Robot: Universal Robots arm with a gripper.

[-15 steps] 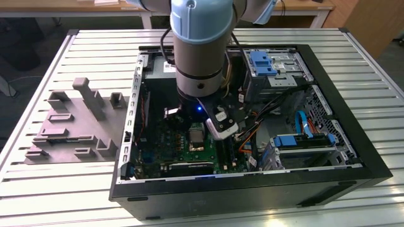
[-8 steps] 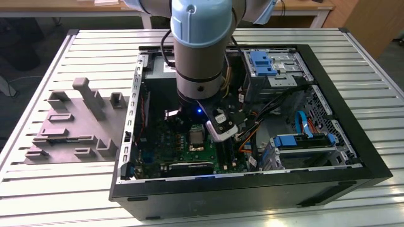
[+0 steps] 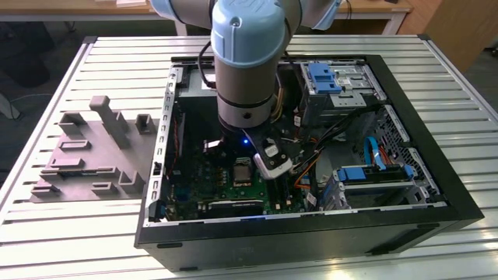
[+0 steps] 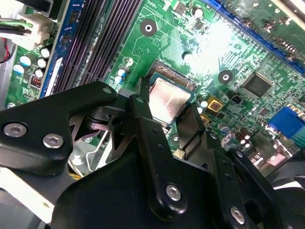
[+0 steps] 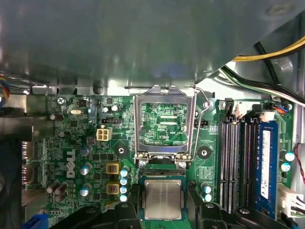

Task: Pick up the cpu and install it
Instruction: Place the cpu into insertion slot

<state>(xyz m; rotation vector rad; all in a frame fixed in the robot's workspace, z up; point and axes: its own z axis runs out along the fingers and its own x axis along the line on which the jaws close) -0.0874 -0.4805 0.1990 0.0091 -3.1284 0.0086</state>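
Gripper (image 4: 167,110) clasps the cpu (image 4: 169,100) over the open socket (image 4: 178,80); tilted or offset seating could damage its contacts.

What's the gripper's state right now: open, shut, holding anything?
Gripper: flanks the cpu on two sides; it is clamped on it.

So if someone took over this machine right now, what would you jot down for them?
Gripper: down inside the computer case, straddling the cpu; clamped on it.
Cpu: at the socket on the green motherboard.
Done: cpu brought to the socket; the socket's metal frame stands open.
Left: cpu not confirmed seated or released; frame not yet closed.
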